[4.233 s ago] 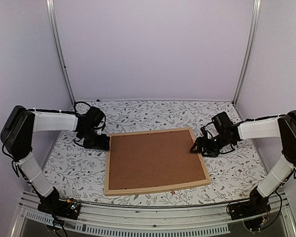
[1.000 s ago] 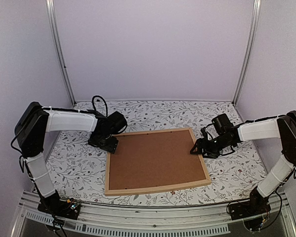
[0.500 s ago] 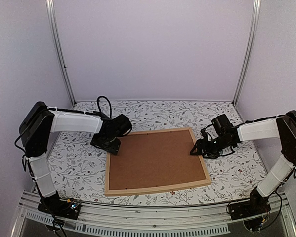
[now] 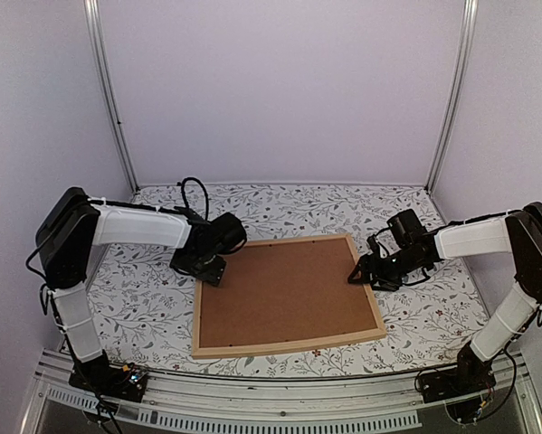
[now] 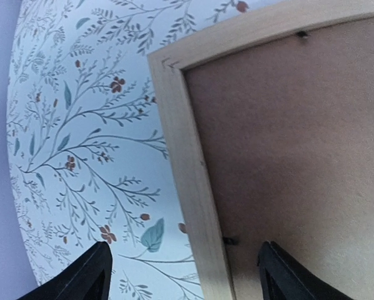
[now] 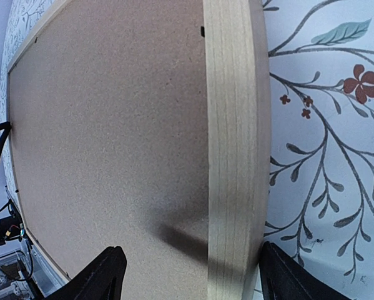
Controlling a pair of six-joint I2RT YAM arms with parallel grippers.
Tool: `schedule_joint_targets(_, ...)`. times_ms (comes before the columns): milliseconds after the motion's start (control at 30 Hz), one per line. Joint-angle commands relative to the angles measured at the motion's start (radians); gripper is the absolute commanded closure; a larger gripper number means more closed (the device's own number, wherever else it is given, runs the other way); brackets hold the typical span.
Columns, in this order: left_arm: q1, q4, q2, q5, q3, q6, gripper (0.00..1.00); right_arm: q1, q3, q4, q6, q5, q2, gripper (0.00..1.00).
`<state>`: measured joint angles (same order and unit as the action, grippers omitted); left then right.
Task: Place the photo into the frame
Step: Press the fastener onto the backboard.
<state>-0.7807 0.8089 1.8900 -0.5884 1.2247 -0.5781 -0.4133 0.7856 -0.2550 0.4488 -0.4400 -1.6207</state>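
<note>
Top external view: shows the frame (image 4: pixel 289 344) lying flat, back side up, in the middle of the flowered cloth (image 4: pixel 144 307), with a brown backing board (image 4: pixel 284 289) filling its opening. Shows no sign of the photo anywhere; cannot tell whether it lies under the board. Puts the left gripper (image 4: pixel 212 269) low at the frame's far left corner and the right gripper (image 4: pixel 361 271) low at the right rail near the far right corner, both with jaws spread and nothing gripped. Left wrist view: looks down on that corner, one of the fingers (image 5: pixel 80 275) over the cloth and the other over the board, so straddling the pale wooden rail without touching it. Picks out small dark retaining tabs (image 5: pixel 230 240) at the board's edge. Right wrist view: sets the right rail between parted fingers (image 6: pixel 105 275) in the same way, one over board, one over cloth, gripping nothing. Judging by the thin wood strips: probably light and stiff, but wide enough to swing or twist if lifted by one corner. Better taken by opposite rails at once, pinching wood rather than board. As for the print, likely thin, floppy and easily creased; best held by an edge and slid in flat.
</note>
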Motion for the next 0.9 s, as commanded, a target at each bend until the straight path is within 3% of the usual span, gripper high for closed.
schedule_joint_targets(0,-0.028,-0.059,-0.075,0.192,-0.058,0.009,0.16,-0.007,-0.014,0.007,-0.010,0.004,-0.007,0.23)
schedule_joint_targets(433,-0.035,0.105,-0.334,0.277,-0.237,-0.108,0.16,-0.006,-0.013,0.000,-0.015,0.011,0.004,0.23)
schedule_joint_targets(867,-0.102,0.112,-0.361,0.354,-0.331,-0.199,0.16,-0.007,-0.001,0.003,-0.024,0.007,-0.018,0.23)
